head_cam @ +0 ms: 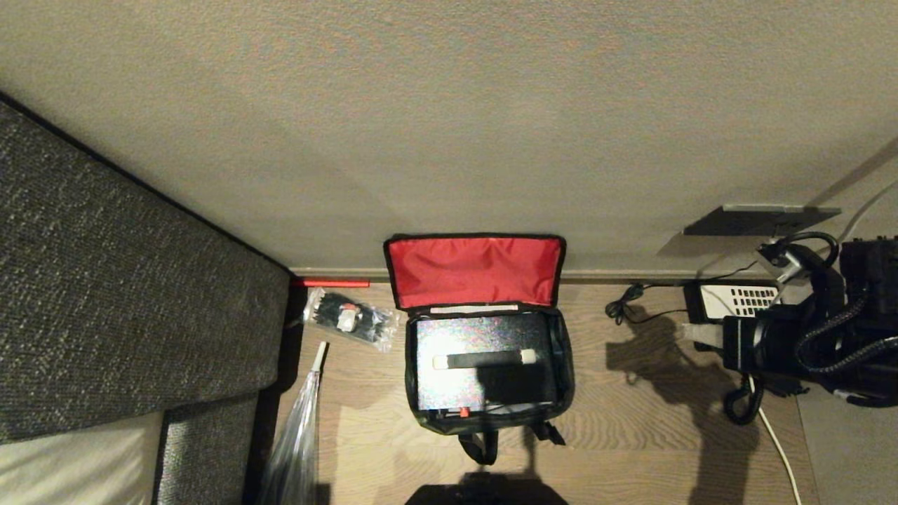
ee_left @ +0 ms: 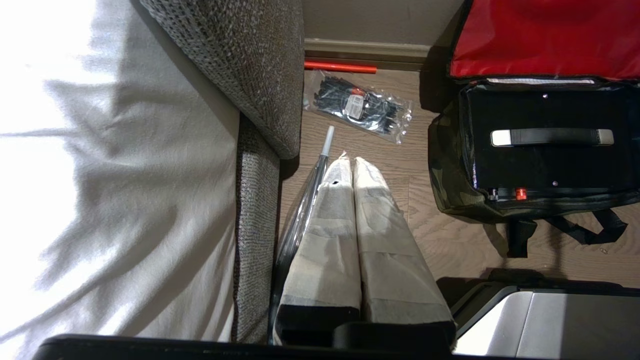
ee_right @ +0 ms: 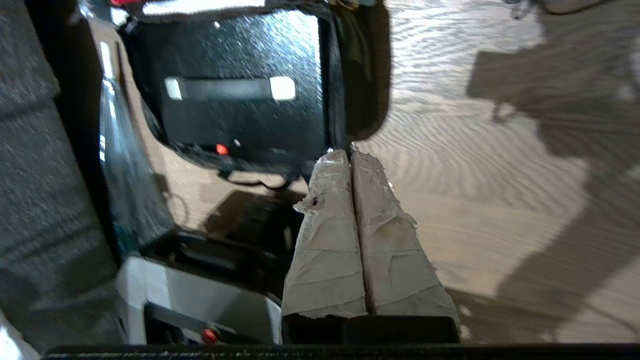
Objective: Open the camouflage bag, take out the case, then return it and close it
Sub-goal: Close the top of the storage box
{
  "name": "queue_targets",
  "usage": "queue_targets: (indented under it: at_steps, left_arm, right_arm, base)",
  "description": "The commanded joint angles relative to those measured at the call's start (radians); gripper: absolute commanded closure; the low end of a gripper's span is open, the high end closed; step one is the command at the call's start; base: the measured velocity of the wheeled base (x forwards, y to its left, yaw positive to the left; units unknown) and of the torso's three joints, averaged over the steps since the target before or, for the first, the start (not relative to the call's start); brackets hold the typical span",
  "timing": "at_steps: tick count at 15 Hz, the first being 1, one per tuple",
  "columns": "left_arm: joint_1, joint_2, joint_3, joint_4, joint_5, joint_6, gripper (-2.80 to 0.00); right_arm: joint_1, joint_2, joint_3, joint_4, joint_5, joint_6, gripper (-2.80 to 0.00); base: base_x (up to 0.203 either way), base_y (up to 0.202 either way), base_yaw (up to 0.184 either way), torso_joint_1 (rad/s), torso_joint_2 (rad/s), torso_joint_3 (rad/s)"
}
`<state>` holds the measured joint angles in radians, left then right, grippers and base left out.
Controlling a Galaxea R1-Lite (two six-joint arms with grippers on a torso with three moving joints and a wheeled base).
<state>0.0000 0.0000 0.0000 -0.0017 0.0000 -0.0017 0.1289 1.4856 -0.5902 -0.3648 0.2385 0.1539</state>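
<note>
The camouflage bag [head_cam: 565, 382] stands open on the wooden floor against the wall, its red-lined lid [head_cam: 473, 270] leaning back upright. The black case [head_cam: 477, 333] lies inside it, handle [head_cam: 484, 360] facing up. Only my right gripper shows in the head view. In the left wrist view my left gripper [ee_left: 352, 161] is shut and holds nothing, over the floor between the sofa and the bag [ee_left: 447, 170]. In the right wrist view my right gripper [ee_right: 348, 152] is shut and holds nothing, above the floor just off the bag's [ee_right: 365, 85] near corner, with the case [ee_right: 240, 120] beyond.
A grey sofa [head_cam: 105, 294] fills the left. A clear packet of black items [head_cam: 349, 319], a red stick [head_cam: 333, 283] and a clear plastic-wrapped rod [head_cam: 298, 435] lie between sofa and bag. A white-topped device [head_cam: 772, 330] with cords and a white cable [head_cam: 779, 442] sit at right.
</note>
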Motion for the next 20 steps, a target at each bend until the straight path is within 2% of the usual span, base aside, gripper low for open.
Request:
queue_targets:
  at_steps: [1,4,5,7,8,13,16,17,20]
  left_arm:
    - [0.0,0.0,0.0,0.0,0.0,-0.001,0.0]
    - [0.0,0.0,0.0,0.0,0.0,-0.001,0.0]
    - [0.0,0.0,0.0,0.0,0.0,-0.001,0.0]
    - [0.0,0.0,0.0,0.0,0.0,-0.001,0.0]
    - [0.0,0.0,0.0,0.0,0.0,-0.001,0.0]
    - [0.0,0.0,0.0,0.0,0.0,-0.001,0.0]
    - [0.0,0.0,0.0,0.0,0.0,-0.001,0.0]
    - [0.0,0.0,0.0,0.0,0.0,-0.001,0.0]
    - [0.0,0.0,0.0,0.001,0.0,-0.001,0.0]
  right_arm:
    - [0.019,0.105,-0.019,-0.052,0.002,0.04,0.0]
    - [0.025,0.264,-0.063,-0.182,-0.001,0.134,0.0]
    - [0.045,0.325,-0.078,-0.254,-0.002,0.174,0.0]
    - [0.133,0.408,-0.133,-0.404,-0.049,0.315,0.0]
    - [0.15,0.433,-0.147,-0.432,-0.072,0.336,0.0]
    - [0.179,0.624,-0.202,-0.697,-0.112,0.322,0.0]
    - [0.162,0.67,-0.204,-0.712,-0.104,0.324,0.0]
    - [0.16,0.681,-0.196,-0.716,-0.106,0.324,-2.8]
    - [0.135,0.69,-0.236,-0.749,-0.09,0.329,-2.8]
  base:
    - [0.0,0.0,0.0,0.001,0.0,-0.041]
    - [0.0,0.0,0.0,0.002,0.0,-0.008]
    - [0.0,0.0,0.0,0.0,0.0,0.0]
    - [0.0,0.0,0.0,0.0,0.0,0.0]
    - [0.0,0.0,0.0,0.0,0.0,0.0]
    - [0.0,0.0,0.0,0.0,0.0,0.0]
    - [0.0,0.0,0.0,0.0,0.0,0.0]
    - [0.0,0.0,0.0,0.0,0.0,0.0]
    - [0.0,0.0,0.0,0.0,0.0,0.0]
